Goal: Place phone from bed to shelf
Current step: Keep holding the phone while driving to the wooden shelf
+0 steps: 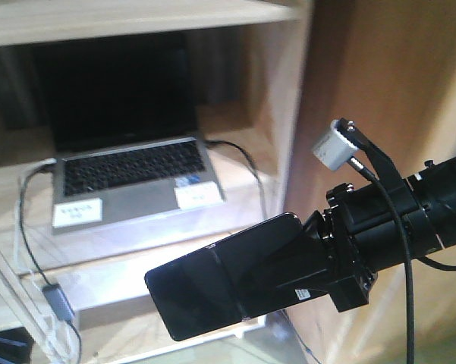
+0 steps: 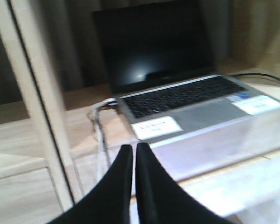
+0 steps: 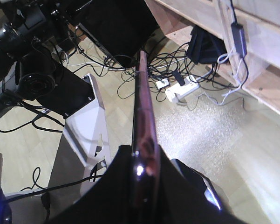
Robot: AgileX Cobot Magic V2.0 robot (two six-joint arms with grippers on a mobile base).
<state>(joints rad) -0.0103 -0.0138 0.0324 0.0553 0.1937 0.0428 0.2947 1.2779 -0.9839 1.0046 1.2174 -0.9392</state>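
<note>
Pinching the phone (image 1: 190,296) by one end with the right gripper (image 1: 277,264), jaws closed tight on both flat sides. Held up in the air, glossy and black, lower than the laptop (image 1: 129,171) and a bit to its right, not touching it. Seen edge-on from the right wrist, thin with a pinkish rim. Squeezed shut on nothing at the left gripper (image 2: 133,154), black fingers (image 2: 121,186) side by side with only a thin crack between, pointing toward the laptop. Sitting open on a pale wooden shelf (image 1: 284,106) board, dark screen at the back, two white labels (image 1: 77,212) below the keys. Trailing off both sides of the laptop, thin cables (image 1: 246,163).
</note>
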